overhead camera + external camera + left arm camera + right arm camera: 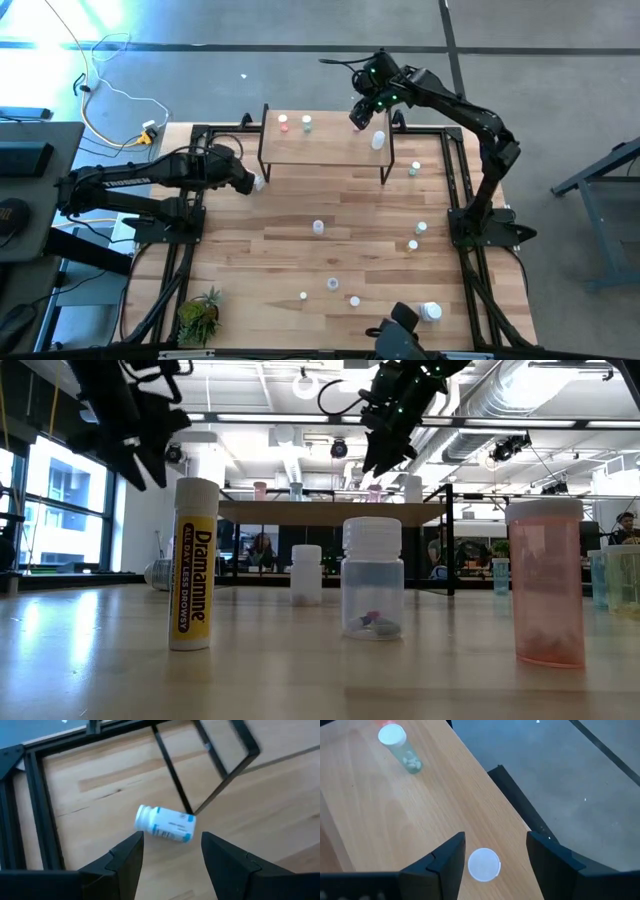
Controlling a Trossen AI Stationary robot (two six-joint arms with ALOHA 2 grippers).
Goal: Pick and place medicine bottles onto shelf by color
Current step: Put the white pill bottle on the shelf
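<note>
The shelf (325, 145) stands at the table's far side, with a red bottle (284, 122), a pale-capped one (307, 123) and a larger white one (378, 140) on its board. My right gripper (495, 837) hovers part open over the board's far right part (420, 820). Its fingers stand either side of a white-capped bottle (484, 865) that stands upright on the board. My left gripper (172, 837) is part open and well above the table by the shelf's left legs (172, 772). Just ahead of its fingers, a white bottle with a blue label (165, 824) lies on its side on the table.
Several small bottles stand scattered over the table's near and right parts (318, 227) (333, 284) (413, 244) (415, 168), and a larger one sits near the near edge (431, 312). A potted plant (200, 315) occupies the near left corner. A yellow tube (195, 565) and vials stand close to the low camera.
</note>
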